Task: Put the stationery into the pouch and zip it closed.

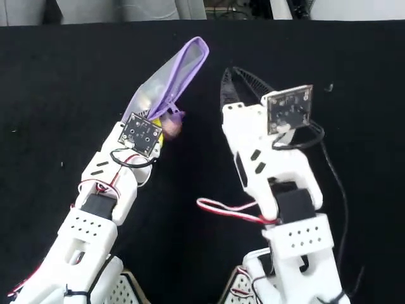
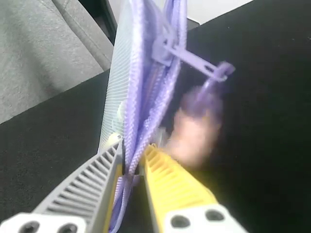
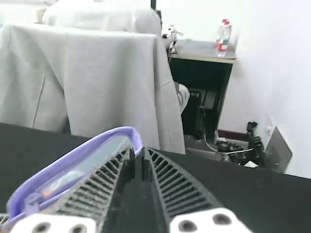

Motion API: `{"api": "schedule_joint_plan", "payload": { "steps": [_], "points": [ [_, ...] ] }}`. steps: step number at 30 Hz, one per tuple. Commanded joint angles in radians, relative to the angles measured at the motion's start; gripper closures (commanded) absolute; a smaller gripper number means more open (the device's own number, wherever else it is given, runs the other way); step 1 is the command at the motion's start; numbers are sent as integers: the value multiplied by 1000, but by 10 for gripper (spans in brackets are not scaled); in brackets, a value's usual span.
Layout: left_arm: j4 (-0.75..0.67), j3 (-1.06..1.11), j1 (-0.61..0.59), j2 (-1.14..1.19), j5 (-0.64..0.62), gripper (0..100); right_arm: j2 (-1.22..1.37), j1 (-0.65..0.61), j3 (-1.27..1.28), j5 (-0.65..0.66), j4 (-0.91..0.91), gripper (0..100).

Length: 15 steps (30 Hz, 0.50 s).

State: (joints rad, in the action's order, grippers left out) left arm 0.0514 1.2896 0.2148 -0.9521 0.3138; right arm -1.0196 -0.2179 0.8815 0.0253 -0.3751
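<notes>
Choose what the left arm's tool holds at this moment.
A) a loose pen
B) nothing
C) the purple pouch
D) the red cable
C: in the left wrist view the left tool is closed on the edge of the purple pouch, and the high view shows the pouch sticking up and away from that arm's tip.

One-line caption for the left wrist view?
Left gripper shut on the translucent purple mesh pouch, black table behind.
</notes>
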Motion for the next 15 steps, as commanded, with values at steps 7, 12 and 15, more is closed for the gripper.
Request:
{"api": "schedule_joint_plan", "payload": {
  "steps": [7,12,15],
  "points": [
    [-18,-12,-1,-23,9,971,5,-34,-21,-118,-112,896],
    [-17,-12,-1,-23,9,971,-133,-158,206,-132,-2,710],
    [-17,-12,-1,-23,9,971,-213,-235,351,-98,103,730]
  ]
}}
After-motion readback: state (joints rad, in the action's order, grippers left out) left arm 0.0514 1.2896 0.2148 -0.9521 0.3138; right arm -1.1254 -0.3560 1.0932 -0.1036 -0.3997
